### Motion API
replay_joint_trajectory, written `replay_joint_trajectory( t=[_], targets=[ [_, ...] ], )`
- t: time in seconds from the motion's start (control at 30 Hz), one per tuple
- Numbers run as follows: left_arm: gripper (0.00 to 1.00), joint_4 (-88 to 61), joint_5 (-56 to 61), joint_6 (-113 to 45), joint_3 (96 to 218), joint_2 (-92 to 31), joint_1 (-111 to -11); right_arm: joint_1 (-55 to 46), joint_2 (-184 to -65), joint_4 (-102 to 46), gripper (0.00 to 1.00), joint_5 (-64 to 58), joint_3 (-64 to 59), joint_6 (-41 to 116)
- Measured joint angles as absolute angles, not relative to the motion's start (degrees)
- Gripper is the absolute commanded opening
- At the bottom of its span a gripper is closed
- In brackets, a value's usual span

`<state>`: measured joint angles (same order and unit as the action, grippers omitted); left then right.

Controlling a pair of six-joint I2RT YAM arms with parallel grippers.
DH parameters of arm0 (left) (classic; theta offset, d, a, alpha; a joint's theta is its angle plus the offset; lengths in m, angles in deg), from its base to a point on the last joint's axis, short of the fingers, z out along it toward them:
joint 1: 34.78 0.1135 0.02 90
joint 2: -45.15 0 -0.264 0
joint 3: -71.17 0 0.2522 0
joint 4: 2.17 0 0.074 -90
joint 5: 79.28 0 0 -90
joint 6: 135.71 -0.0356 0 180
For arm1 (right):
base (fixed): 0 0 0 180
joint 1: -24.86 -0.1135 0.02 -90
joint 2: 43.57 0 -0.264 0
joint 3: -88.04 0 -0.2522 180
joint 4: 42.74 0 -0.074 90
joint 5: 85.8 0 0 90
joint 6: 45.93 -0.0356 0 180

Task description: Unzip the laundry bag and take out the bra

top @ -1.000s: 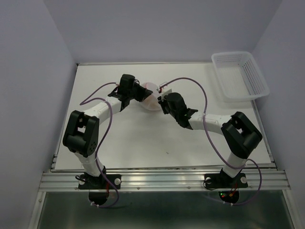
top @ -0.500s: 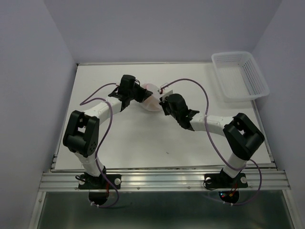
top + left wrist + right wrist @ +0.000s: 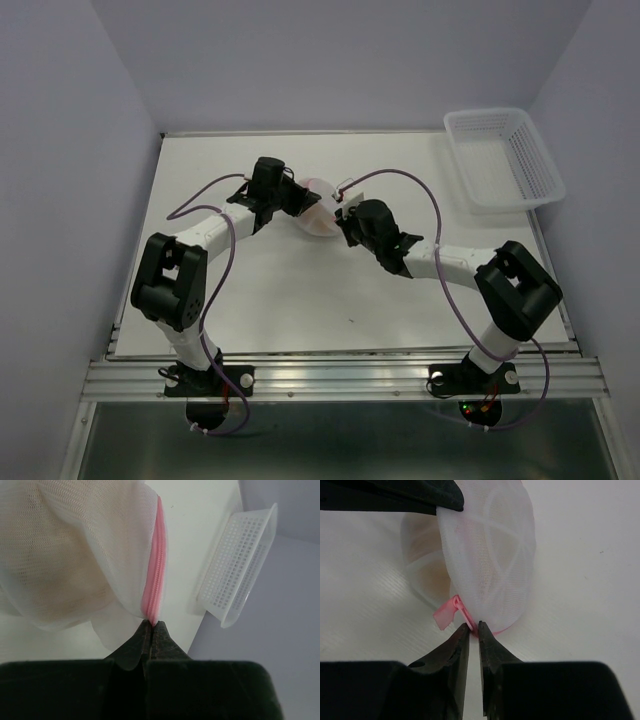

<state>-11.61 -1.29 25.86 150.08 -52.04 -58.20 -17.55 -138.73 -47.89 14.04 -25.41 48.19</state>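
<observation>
Pinching the pink zipper rim [image 3: 152,587] of the small round white mesh laundry bag [image 3: 318,200], mid-bench toward the far edge, the left gripper [image 3: 151,626] anchors it. The right gripper [image 3: 474,626], pressed onto the pink pull tab [image 3: 445,615], has edged rightward. The zipper appears shut, with the tan fabric bra [image 3: 57,567] inside.

The laundry bag [image 3: 490,550] is showing white fine-grid mesh edged by a pink zipper [image 3: 155,575], with the bra [image 3: 50,575] glowing tan through it. The basket [image 3: 235,565] is showing a white perforated lattice above the white surface [image 3: 580,580]. The left end effector [image 3: 151,627] and right end effector [image 3: 474,629] are looking black.
</observation>
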Motion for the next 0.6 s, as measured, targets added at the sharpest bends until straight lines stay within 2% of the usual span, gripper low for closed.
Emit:
replay_joint_trajectory(
  t=[0.37, 0.53, 0.6],
  targets=[
    [0.00, -11.57, -1.27, 25.01, 150.08, -52.04, -58.44, -17.55, -139.75, -47.85, 0.34, 9.89, -23.37, 48.85],
    [0.00, -11.52, -1.23, 24.81, 150.08, -52.04, -58.46, -17.55, -140.78, -47.78, 0.16, 9.47, -22.46, 48.94],
    [0.00, -11.52, -1.21, 24.68, 150.08, -52.04, -58.49, -17.55, -141.41, -47.46, 0.13, 9.39, -21.97, 49.02]
  ],
)
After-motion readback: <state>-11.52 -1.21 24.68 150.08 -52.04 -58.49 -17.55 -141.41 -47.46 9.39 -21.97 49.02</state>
